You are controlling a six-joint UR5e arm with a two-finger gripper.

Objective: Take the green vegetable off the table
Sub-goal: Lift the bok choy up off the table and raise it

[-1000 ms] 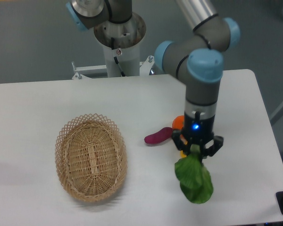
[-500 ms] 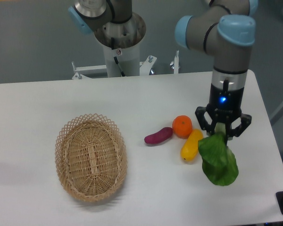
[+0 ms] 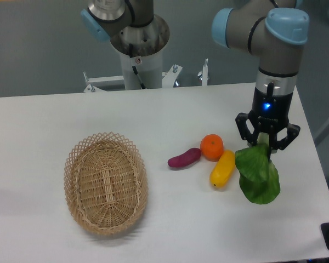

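Grey tubular arm (image 3: 247, 27) with light-blue joint caps, black wrist showing a blue light, black-fingered end effector (image 3: 267, 141), white pedestal base (image 3: 138, 60)

The bok choy (image 3: 257, 174) shows its own stalk end between the gripper (image 3: 267, 141) fingers. The arm's upper links run off the top edge.

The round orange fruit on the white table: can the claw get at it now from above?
Probably not yet. The claw is shut on the broad green leafy vegetable, so it has no free grip. The way itself looks free: nothing covers the round orange fruit, though the yellow oblong vegetable lies close beside it.
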